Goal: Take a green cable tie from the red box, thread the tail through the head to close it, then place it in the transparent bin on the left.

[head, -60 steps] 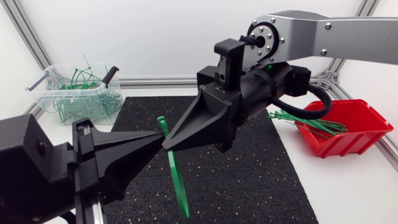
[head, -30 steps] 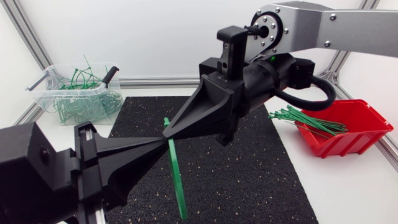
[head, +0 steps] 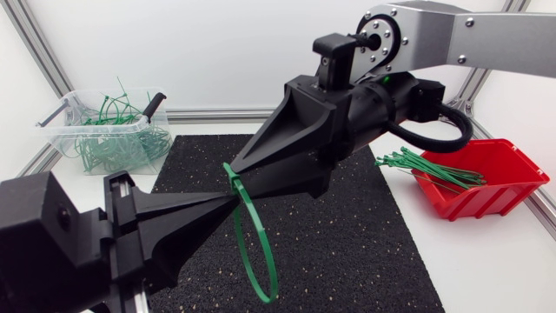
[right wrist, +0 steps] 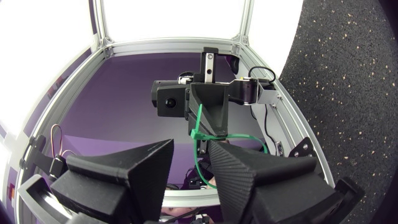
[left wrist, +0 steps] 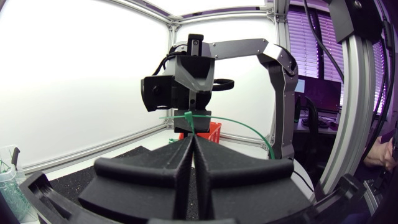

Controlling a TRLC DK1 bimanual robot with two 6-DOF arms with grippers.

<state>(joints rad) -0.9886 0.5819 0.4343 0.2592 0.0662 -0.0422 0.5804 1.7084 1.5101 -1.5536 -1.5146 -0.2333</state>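
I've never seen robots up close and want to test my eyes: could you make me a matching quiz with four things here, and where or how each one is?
Things:
1. raised cable tie
2. red box
3. transparent bin
4. black mat

Places or states:
A. far left, holding tangled ties
B. bent into a loop
C. flat in the middle, speckled
D. right side, holding straight ties

Pairs: 1-B, 2-D, 3-A, 4-C.
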